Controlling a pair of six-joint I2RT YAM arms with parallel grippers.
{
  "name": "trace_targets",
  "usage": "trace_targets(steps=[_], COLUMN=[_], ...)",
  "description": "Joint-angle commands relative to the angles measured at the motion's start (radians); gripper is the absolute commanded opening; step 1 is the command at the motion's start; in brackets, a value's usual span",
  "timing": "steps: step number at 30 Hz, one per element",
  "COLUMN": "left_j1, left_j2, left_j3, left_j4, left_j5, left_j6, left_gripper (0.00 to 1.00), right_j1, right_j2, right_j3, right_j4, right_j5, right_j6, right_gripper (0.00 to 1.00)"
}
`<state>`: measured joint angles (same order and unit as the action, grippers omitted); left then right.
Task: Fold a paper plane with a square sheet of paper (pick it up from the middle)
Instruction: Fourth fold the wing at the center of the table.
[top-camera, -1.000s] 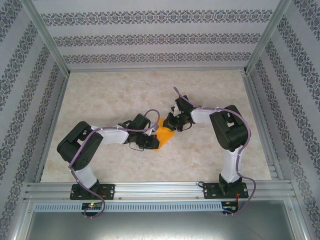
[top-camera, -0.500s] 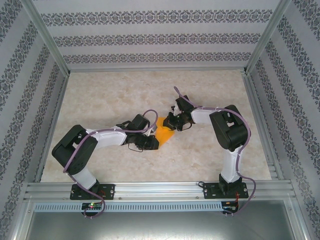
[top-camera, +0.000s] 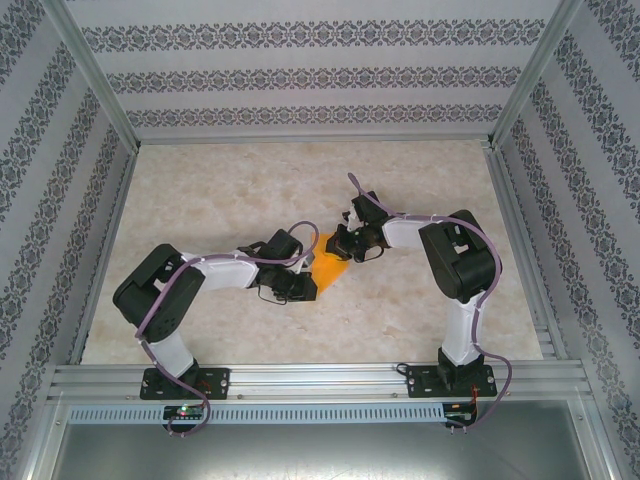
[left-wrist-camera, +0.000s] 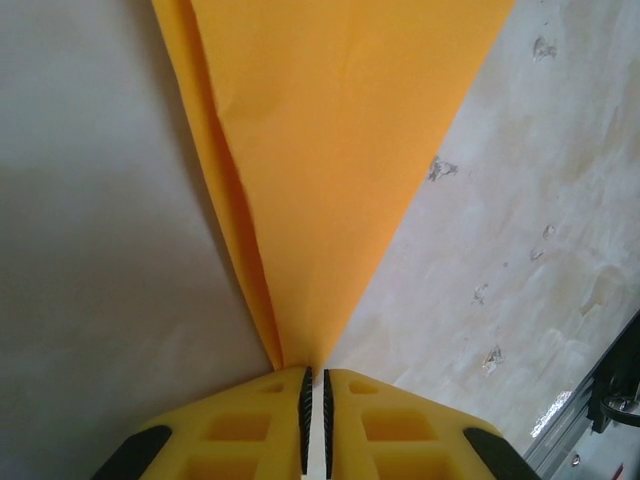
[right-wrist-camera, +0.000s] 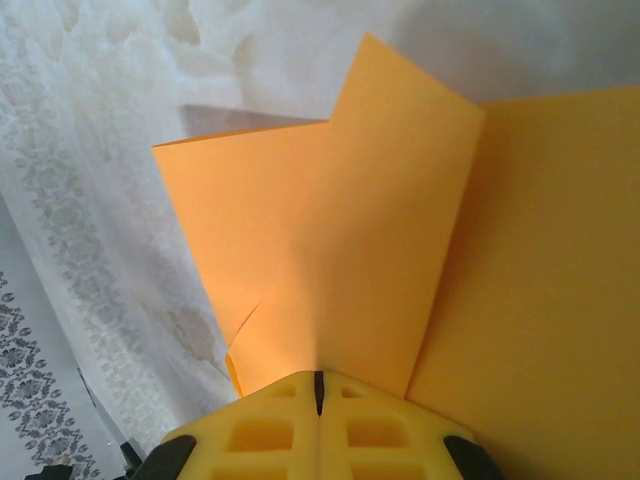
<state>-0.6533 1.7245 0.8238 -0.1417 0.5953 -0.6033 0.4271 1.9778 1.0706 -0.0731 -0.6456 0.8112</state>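
The orange sheet of paper (top-camera: 330, 272) is folded into a pointed, layered shape and lies on the table between my two grippers. In the left wrist view the paper (left-wrist-camera: 330, 150) narrows to a tip with a long crease down its left side. That tip ends right at my left gripper (left-wrist-camera: 315, 375), whose jaws stand a narrow slit apart with nothing between them. My right gripper (right-wrist-camera: 320, 378) is shut on the other end of the paper (right-wrist-camera: 380, 230), where folded flaps fan out from the jaws. From above, the left gripper (top-camera: 310, 287) and the right gripper (top-camera: 338, 255) face each other across the paper.
The marble-patterned table top (top-camera: 220, 190) is bordered by an aluminium frame (top-camera: 320, 378) at the near edge and by patterned walls (top-camera: 320, 75) at the sides and back. Both arms reach in toward the table's middle.
The left arm's elbow swung a little out to the left and came back. The paper and the right arm have stayed put.
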Motion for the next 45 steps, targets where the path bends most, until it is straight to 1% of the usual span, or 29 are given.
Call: trace_targets(steps=[1, 10, 13, 17, 20, 23, 27, 31, 33, 42, 45], left_j1=[-0.007, -0.034, -0.048, -0.049, -0.047, -0.038, -0.011, 0.019, 0.032, 0.035, 0.036], left_j2=[0.031, 0.094, 0.097, 0.045, -0.009, -0.059, -0.090, -0.052, -0.025, 0.095, 0.112], left_j3=[0.004, 0.022, 0.006, -0.006, 0.021, 0.051, 0.099, 0.143, 0.156, 0.176, 0.169], left_j4=[-0.008, -0.099, -0.102, -0.109, -0.104, -0.059, -0.031, -0.067, -0.053, -0.021, -0.026], left_j5=[0.016, -0.036, -0.040, -0.015, 0.005, 0.032, 0.040, -0.013, -0.021, 0.003, -0.008], left_j6=[0.025, 0.083, 0.086, 0.085, 0.076, 0.047, 0.033, 0.056, 0.056, 0.068, 0.078], left_gripper=[0.15, 0.11, 0.10, 0.10, 0.10, 0.10, 0.12, 0.12, 0.12, 0.11, 0.11], right_j1=[-0.013, -0.024, -0.030, -0.034, -0.033, -0.029, -0.025, -0.021, -0.019, -0.022, -0.023], right_j2=[0.047, 0.042, 0.039, 0.041, 0.041, 0.039, 0.039, 0.037, 0.037, 0.035, 0.035], right_j3=[-0.047, -0.052, -0.051, -0.047, -0.046, -0.047, -0.052, -0.051, -0.052, -0.047, -0.050], right_j4=[-0.062, -0.067, -0.072, -0.085, -0.089, -0.091, -0.084, -0.079, -0.077, -0.080, -0.078], right_j5=[0.102, 0.117, 0.124, 0.127, 0.129, 0.127, 0.124, 0.120, 0.118, 0.116, 0.117], right_j6=[-0.010, -0.015, -0.018, -0.029, -0.032, -0.035, -0.032, -0.027, -0.026, -0.028, -0.028], right_gripper=[0.00, 0.00, 0.00, 0.00, 0.00, 0.00, 0.00, 0.00, 0.00, 0.00, 0.00])
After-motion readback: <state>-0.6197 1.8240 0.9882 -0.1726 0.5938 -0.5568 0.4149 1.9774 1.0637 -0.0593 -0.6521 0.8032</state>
